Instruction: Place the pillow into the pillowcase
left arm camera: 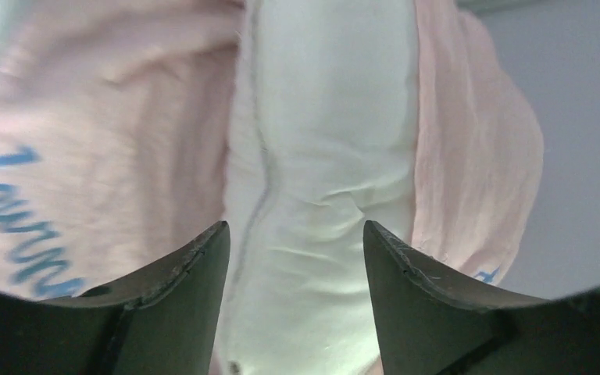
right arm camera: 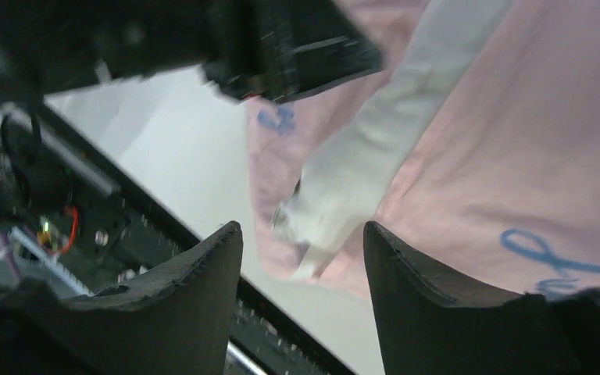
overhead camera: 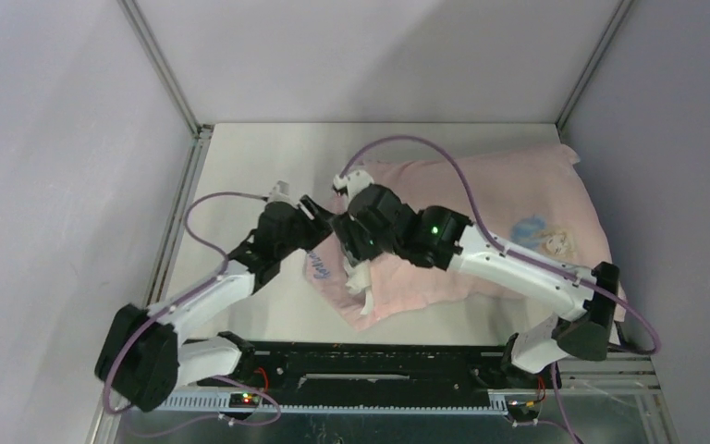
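Observation:
The pink pillowcase (overhead camera: pixel 508 199) lies across the middle and right of the table, bulging with the pillow inside. A strip of the white pillow (overhead camera: pixel 362 282) sticks out of its near-left opening. My left gripper (overhead camera: pixel 319 217) is open at that opening. In the left wrist view its jaws (left arm camera: pixel 295 234) stand apart in front of the white pillow (left arm camera: pixel 328 117), which shows between two edges of pink pillowcase (left arm camera: pixel 125 133). My right gripper (overhead camera: pixel 347 242) is open just beside the left one. In the right wrist view its jaws (right arm camera: pixel 303 234) hang empty above the pillow corner (right arm camera: pixel 359 168) and pillowcase (right arm camera: pixel 516 141).
Bare grey table (overhead camera: pixel 259 157) lies left and behind the pillowcase. The black mounting rail (overhead camera: pixel 370 361) runs along the near edge. Walls and metal frame posts close the left, back and right. The left gripper is close below the right gripper.

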You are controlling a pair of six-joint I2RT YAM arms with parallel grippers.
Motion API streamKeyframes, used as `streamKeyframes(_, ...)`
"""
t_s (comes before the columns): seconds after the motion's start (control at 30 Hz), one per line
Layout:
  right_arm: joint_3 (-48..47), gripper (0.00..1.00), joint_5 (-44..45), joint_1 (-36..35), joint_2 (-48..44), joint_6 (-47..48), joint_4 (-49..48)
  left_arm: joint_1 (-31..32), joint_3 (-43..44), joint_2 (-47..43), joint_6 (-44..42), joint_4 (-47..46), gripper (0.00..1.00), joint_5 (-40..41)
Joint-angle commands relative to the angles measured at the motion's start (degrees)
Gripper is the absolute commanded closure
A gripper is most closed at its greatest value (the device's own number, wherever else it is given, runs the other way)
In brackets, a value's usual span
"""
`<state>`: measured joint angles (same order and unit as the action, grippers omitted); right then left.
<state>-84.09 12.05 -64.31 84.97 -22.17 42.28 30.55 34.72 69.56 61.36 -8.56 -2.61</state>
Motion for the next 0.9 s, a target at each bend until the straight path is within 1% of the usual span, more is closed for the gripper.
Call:
streamKeyframes(0.0, -11.6, 0.39, 8.3, 2.4, 7.9, 3.1, 5.3, -7.1, 0.1, -8.2, -5.7, 14.0, 0.33, 4.3)
streamKeyframes(0.13, -20.4, 0.32, 16.6, 3.4, 17.1, 5.9, 9.4, -16.9, -3.2, -11.3, -5.6, 14.4, 0.29, 0.6)
streamKeyframes(0.23, -26.8, 0.24, 23.3, 3.9, 24.1, 7.5, 13.1, -21.3, -3.9, -12.1, -5.9, 13.9, 0.27, -2.3)
streamKeyframes(0.3, -28.7, 0.19, 25.5, 3.9, 27.7, 9.2, 13.4, -23.1, -4.1, -12.5, -6.2, 13.9, 0.27, -3.1)
streamKeyframes(0.4, -29.8, 0.16, 30.0, 3.5, 33.3, 11.8, 13.2, -25.5, -4.4, -12.8, -6.2, 13.2, 0.26, -4.7)
streamKeyframes(0.53, -30.3, 0.06, 36.1, 2.5, 39.6, 13.3, 13.6, -27.6, -4.3, -12.3, -6.3, 12.2, 0.25, -6.6)
streamKeyframes(0.6, -30.2, 0.04, 37.9, 2.4, 42.6, 13.3, 14.1, -27.9, -4.2, -12.0, -6.4, 12.0, 0.24, -7.0)
streamKeyframes(0.7, -30.1, 0.04, 40.7, 2.5, 46.6, 12.9, 15.2, -28.2, -4.2, -11.8, -6.7, 11.7, 0.22, -7.3)
streamKeyframes(0.73, -30.1, 0.06, 41.0, 2.7, 47.5, 12.5, 15.7, -28.3, -4.3, -11.8, -6.7, 11.5, 0.21, -7.6)
streamKeyframes(0.77, -30.2, 0.11, 41.0, 3.1, 48.1, 12.1, 16.1, -28.3, -4.2, -11.7, -6.7, 11.2, 0.21, -7.9)
streamKeyframes(0.8, -30.5, 0.21, 40.7, 3.7, 48.2, 11.3, 16.9, -28.3, -4.1, -11.7, -6.7, 11.0, 0.20, -8.3)
streamKeyframes(0.83, -31.1, 0.36, 40.1, 4.3, 47.8, 10.4, 17.8, -28.3, -4.2, -11.6, -6.7, 10.7, 0.20, -8.7)
streamKeyframes(0.87, -31.3, 0.58, 39.1, 4.9, 46.8, 9.6, 18.3, -28.3, -4.3, -11.6, -6.8, 10.4, 0.20, -9.2)
